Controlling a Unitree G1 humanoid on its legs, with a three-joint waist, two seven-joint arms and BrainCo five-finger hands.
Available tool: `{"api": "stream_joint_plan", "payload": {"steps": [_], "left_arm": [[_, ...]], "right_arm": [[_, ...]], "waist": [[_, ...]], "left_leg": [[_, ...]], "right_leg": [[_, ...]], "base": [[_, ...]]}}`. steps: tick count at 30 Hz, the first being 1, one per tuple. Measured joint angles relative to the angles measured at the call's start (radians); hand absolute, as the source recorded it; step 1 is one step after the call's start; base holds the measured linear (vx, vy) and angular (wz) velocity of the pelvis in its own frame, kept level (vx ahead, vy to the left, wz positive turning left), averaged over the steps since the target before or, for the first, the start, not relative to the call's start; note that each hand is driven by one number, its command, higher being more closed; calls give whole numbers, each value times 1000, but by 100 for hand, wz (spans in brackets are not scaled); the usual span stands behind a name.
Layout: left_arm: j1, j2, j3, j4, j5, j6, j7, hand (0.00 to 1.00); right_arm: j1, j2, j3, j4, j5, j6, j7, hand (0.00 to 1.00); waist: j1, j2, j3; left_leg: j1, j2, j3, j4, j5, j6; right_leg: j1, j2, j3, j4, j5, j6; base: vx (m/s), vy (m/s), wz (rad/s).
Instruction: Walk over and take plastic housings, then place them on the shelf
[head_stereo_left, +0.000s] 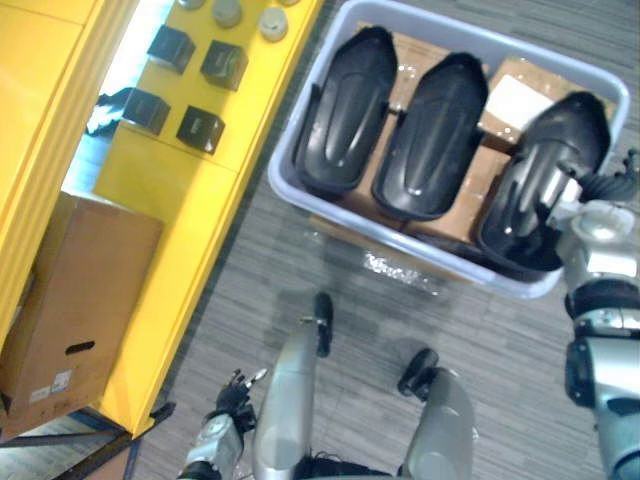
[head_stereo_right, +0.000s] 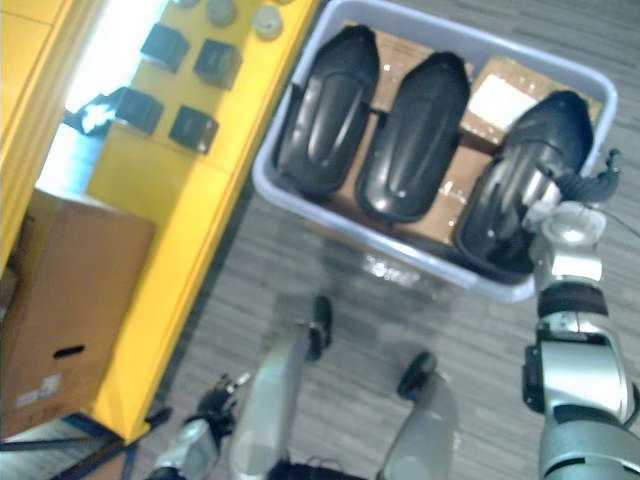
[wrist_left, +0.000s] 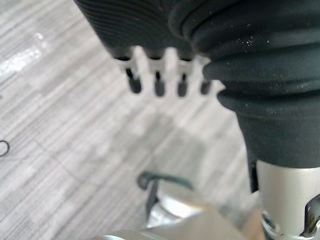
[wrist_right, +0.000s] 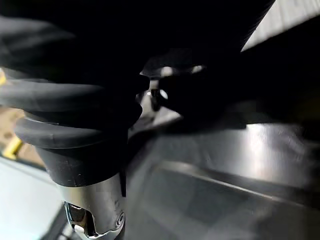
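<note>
**Q:** Where are your hands right now?

**Me:** My right hand (head_stereo_left: 590, 188) is down in the tub (head_stereo_left: 282, 180), right on the right housing (head_stereo_left: 520, 215). From here I can't tell whether my fingers have closed round it. My wrist camera gives me glossy black plastic up close and not much else. My left hand (head_stereo_left: 232, 402) hangs low at my side with the fingers straight, holding nothing.

**Q:** What worries you?

**Me:** Slipping, mostly. The housing looks smooth, curved and long. If I only catch one end, I'd expect it to tip or slide out as I lift. It also lies tight against the tub's far corner, so its nose could snag on the rim as it comes up. The middle housing (head_stereo_left: 430, 135) lies just beside it, and a crooked pull could drag that one along. The left housing (head_stereo_left: 345, 110) is further off and should be safe.

**Q:** And the way to the shelf?

**Me:** The yellow shelf (head_stereo_left: 200, 190) is off to my left and the tub to my right, so I'd have to turn while carrying. Small black boxes (head_stereo_left: 200, 128) sit on the shelf top with some grey round pieces beyond them. I'd need a bare stretch, or I could knock them. A cardboard box (head_stereo_left: 80, 300) stands on the shelf at its near end, close to my left hand, and a swinging housing could clip it.
</note>
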Motion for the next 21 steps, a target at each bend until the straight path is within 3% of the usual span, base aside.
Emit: {"api": "stream_joint_plan", "payload": {"steps": [5, 6, 16, 21], "left_arm": [[-3, -7, -29, -1, -1, -20, -1, 0], [-3, -7, -29, 0, -2, -20, -2, 0], [-3, -4, -55, 4, -25, -19, -6, 0], [-4, -9, -80, 16, -34, -18, -6, 0]], "right_arm": [[-2, -37, 2, 57, 9, 76, 38, 0], [-4, -37, 1, 73, 10, 88, 40, 100], [-25, -77, 0, 162, 4, 112, 65, 100], [-27, -92, 1, 173, -44, 136, 59, 100]], "waist": [[14, 21, -2], [16, 21, -2], [18, 22, -3], [21, 56, -27]], "left_leg": [[-17, 0, -14, 8, 0, 0], [-17, 0, -14, 8, 0, 0], [0, -1, -12, -13, 8, -6], [4, -2, -12, -28, 18, -9]], "right_leg": [[-3, 0, -18, 5, -4, -2], [-2, 0, -19, 5, -5, -2], [2, -1, -20, 5, -6, -3], [2, -1, -24, 3, -7, -4]], "base": [[6, -7, 5], [12, -14, 4], [0, 0, 0], [0, -6, 0]]}}
